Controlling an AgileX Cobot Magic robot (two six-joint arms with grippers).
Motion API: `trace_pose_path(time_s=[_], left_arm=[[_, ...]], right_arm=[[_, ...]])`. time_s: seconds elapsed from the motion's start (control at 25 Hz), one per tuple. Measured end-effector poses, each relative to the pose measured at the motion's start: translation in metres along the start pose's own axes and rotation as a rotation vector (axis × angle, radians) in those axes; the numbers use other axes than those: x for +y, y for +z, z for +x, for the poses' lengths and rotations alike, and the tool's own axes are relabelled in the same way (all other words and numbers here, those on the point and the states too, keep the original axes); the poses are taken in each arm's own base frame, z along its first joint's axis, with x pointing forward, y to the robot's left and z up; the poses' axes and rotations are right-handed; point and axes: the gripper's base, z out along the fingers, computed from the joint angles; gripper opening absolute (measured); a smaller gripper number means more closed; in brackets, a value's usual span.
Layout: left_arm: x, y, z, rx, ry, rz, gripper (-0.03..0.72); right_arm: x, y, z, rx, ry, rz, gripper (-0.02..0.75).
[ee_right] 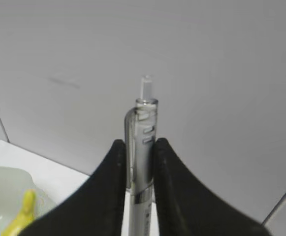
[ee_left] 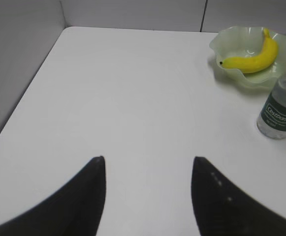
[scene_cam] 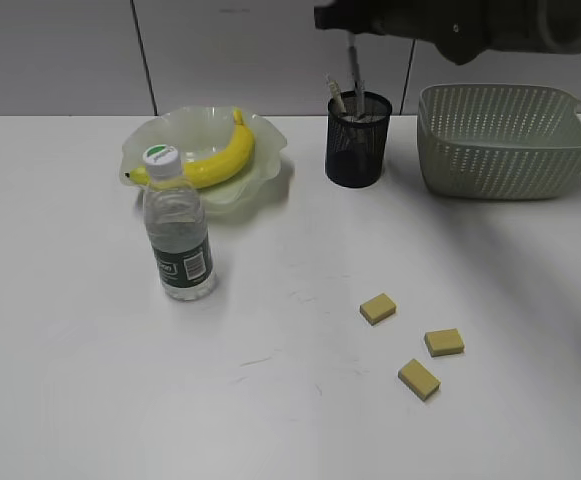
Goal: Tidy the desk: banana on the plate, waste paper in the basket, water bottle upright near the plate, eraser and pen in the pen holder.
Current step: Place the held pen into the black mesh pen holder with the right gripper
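**A:** Where are your grippers right now?

**B:** Your right gripper [ee_right: 140, 162] is clamped on a clear-barrelled pen [ee_right: 142, 147], its two dark fingers [ee_right: 111, 187] pinching the barrel just below the clicker end. In the exterior view that arm sits at the top of the picture, with the pen [scene_cam: 352, 62] hanging down into the black mesh pen holder [scene_cam: 358, 138], where another pen already stands. Your left gripper [ee_left: 147, 196] is spread wide with nothing between its fingers, hovering over a bare part of the white desk [ee_left: 133, 98].

**A:** And the rest of the desk?

**B:** Left of the pen holder you have the pale green ruffled plate [scene_cam: 202, 150] with the banana [scene_cam: 205, 160] lying in it. The water bottle [scene_cam: 176, 225] stands upright just in front of the plate, white cap up, dark green label facing the camera. Your left wrist view shows the same pair, plate [ee_left: 253, 51] and bottle [ee_left: 282, 110], at its right edge.

**A:** The basket?

**B:** The sage-green basket [scene_cam: 505, 140] sits just right of the pen holder, by the wall. You cannot see inside it, so I cannot tell whether the waste paper is there. Three small yellow erasers [scene_cam: 377, 308] [scene_cam: 444, 342] [scene_cam: 419, 379] lie loose on the desk in front, near one another but not touching, well apart from the holder.
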Motion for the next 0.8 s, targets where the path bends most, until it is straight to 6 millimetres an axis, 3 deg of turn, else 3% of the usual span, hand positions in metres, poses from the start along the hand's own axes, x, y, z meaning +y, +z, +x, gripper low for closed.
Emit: trace_pose_path(time_s=[0.28,0.52,0.64,0.8], left_arm=[[0.000,0.000,0.000,0.000,0.000,0.000,0.416],[0.000,0.000,0.000,0.000,0.000,0.000,0.416],[0.000,0.000,0.000,0.000,0.000,0.000,0.416],[0.000,0.000,0.000,0.000,0.000,0.000,0.416]], right_arm=[[0.000,0.014,0.043,0.096,0.006,-0.001,0.145],[-0.003,0.012,0.049,0.171,0.003,0.015,0.361],[-0.008,0.002,0.041,0.244,-0.009,0.038,0.422],[-0.013,-0.032,-0.003,0.306,-0.054,0.076,0.435]])
